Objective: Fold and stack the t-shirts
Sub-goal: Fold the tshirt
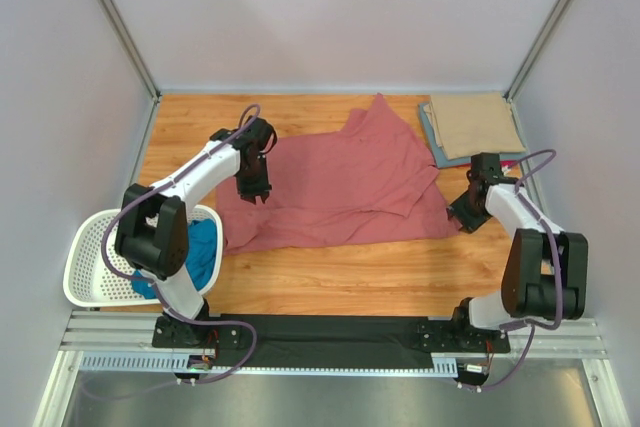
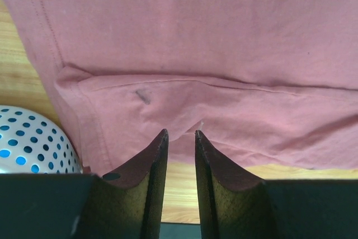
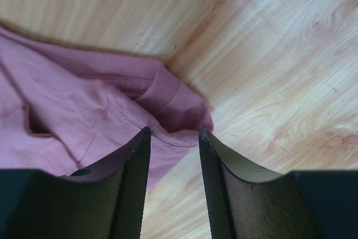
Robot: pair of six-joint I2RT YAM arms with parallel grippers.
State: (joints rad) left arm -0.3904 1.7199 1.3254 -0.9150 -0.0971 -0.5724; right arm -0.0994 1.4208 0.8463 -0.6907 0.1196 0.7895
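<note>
Left gripper (image 2: pixel 180 135): jaws part-spread with a narrow gap, nothing clamped. Tips hover above the rose-red t-shirt (image 1: pixel 340 187), near a sleeve seam. Right gripper (image 3: pixel 174 132): jaws also apart, poised over the shirt's opposite corner, cloth bunched under the tips but not pinched.

The shirt lies spread across the middle of the table (image 1: pixel 330 282), its top layer flopped over and creased. Likely handling: light, limp, no stiffness, so it should sag between two holds and slip out of a shallow bite. Best hold looks like the doubled hem or sleeve seam at each end, deep in the jaws, catching both layers.

Tan t-shirt (image 1: pixel 475 122) is folded on top of a grey-blue one (image 1: pixel 436 147) at far right. Teal one (image 1: pixel 205 247) is in the basket (image 1: pixel 85 272), near left.
</note>
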